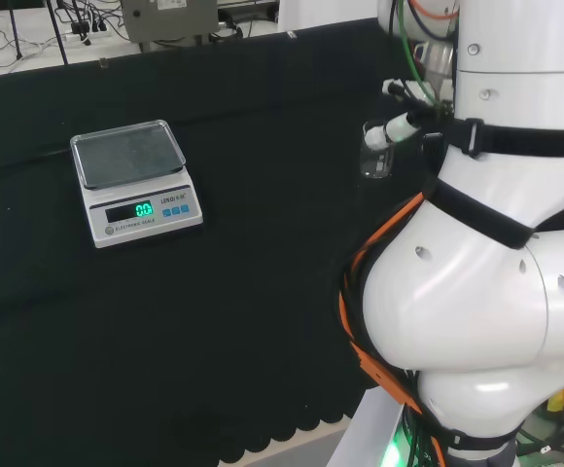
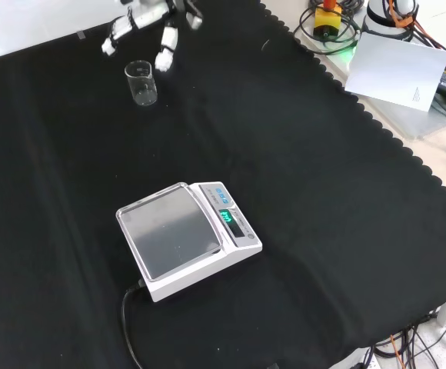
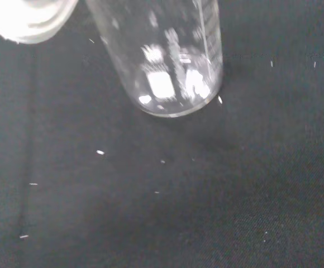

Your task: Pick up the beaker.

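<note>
The desk (image 2: 323, 192), draped in black cloth, carries everything here. In the front view a white scale (image 2: 188, 238) with a grey weighing pan and a lit green display sits well away from the robot hand, nearer the camera, its black cord (image 2: 128, 330) trailing off toward the desk's near edge; in the head view the same scale lies far to the left of the robot hand. The robot hand (image 2: 142, 19) reaches in at the top of the front view with its fingers (image 2: 166, 48) spread and fairly straight, released and grasping nothing. The clear beaker (image 2: 141, 82) stands upright on the cloth just below those fingers in the front view, one fingertip just beside its rim; I cannot tell if they touch. In the wrist view the beaker's round base rests on the cloth close beneath the palm.
</note>
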Action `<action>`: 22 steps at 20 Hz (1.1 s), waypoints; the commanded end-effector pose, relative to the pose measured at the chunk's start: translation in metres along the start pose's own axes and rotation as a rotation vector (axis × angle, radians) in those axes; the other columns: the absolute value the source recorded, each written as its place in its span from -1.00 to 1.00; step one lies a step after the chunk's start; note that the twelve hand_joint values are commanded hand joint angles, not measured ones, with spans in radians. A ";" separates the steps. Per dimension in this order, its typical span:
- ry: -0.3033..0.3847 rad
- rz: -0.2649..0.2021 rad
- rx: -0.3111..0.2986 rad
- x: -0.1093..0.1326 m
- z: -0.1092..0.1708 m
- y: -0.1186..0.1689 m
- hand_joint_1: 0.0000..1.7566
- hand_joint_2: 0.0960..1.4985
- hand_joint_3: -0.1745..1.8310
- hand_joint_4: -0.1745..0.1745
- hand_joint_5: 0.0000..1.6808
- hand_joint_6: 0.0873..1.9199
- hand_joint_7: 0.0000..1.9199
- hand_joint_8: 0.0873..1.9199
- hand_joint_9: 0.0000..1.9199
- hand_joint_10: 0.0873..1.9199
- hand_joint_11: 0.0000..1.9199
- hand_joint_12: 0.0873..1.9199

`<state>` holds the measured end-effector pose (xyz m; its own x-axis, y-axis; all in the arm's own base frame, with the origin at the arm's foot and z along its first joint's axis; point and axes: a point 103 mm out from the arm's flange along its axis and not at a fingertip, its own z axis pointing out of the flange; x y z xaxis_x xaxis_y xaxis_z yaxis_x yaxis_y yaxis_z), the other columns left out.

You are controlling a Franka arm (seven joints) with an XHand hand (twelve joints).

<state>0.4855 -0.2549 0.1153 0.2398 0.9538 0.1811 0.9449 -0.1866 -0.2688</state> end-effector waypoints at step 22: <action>0.005 -0.040 0.047 0.022 0.068 0.055 -0.08 -0.07 -0.52 0.34 -0.68 -1.00 -0.81 -0.32 -0.60 -0.20 -0.89 0.44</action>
<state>0.5379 -0.2403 0.0532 0.2094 0.9580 0.1957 0.9336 -0.1364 -0.3314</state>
